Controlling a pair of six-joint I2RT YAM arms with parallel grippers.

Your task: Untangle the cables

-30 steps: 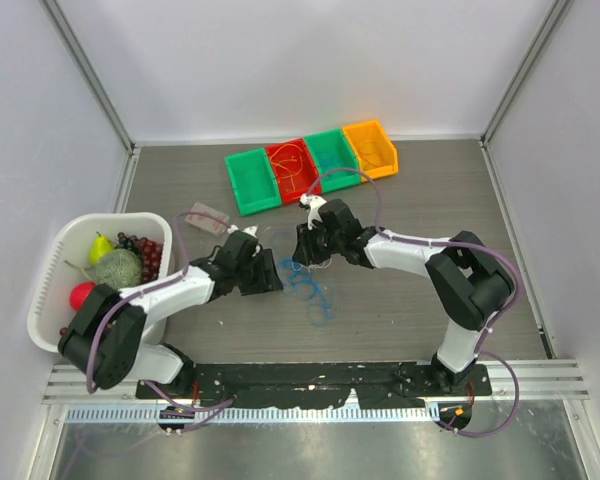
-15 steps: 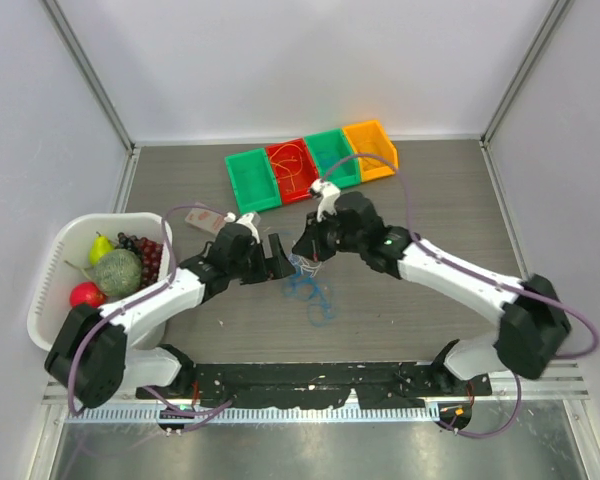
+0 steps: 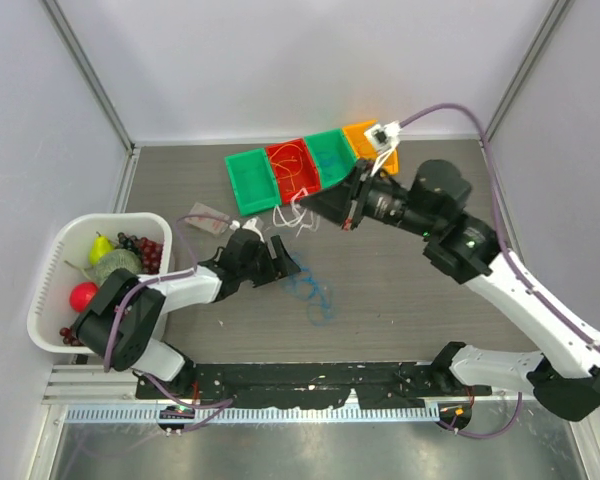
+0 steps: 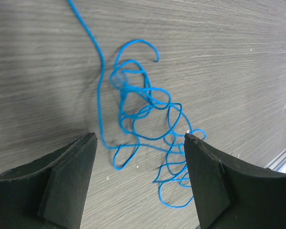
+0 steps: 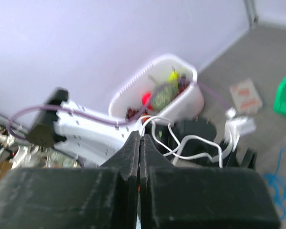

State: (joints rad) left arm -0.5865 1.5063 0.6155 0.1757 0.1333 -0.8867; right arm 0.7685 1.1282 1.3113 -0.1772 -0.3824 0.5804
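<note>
A tangled blue cable (image 4: 143,109) lies on the table (image 3: 400,290), showing in the top view as the blue cable (image 3: 312,292). My left gripper (image 4: 139,143) hovers low over its near loops, open, with nothing between the fingers; from above the left gripper (image 3: 283,262) is just left of the tangle. My right gripper (image 3: 306,204) is raised near the bins, shut on a thin white cable (image 3: 292,216) that dangles in loops below it. The wrist view shows the right gripper (image 5: 140,137) pinching that white cable (image 5: 190,153). An orange-yellow cable (image 3: 294,166) lies in the red bin.
A row of bins stands at the back: green (image 3: 250,182), red (image 3: 280,185), a second green (image 3: 332,156), orange (image 3: 376,142). A white basket (image 3: 52,268) of fruit sits at the left edge. A small packet (image 3: 208,218) lies near it.
My right gripper shut on the white cable and rose toward the bins, pulling it out of the blue tangle. My left gripper opened and stayed low beside the blue cable.
</note>
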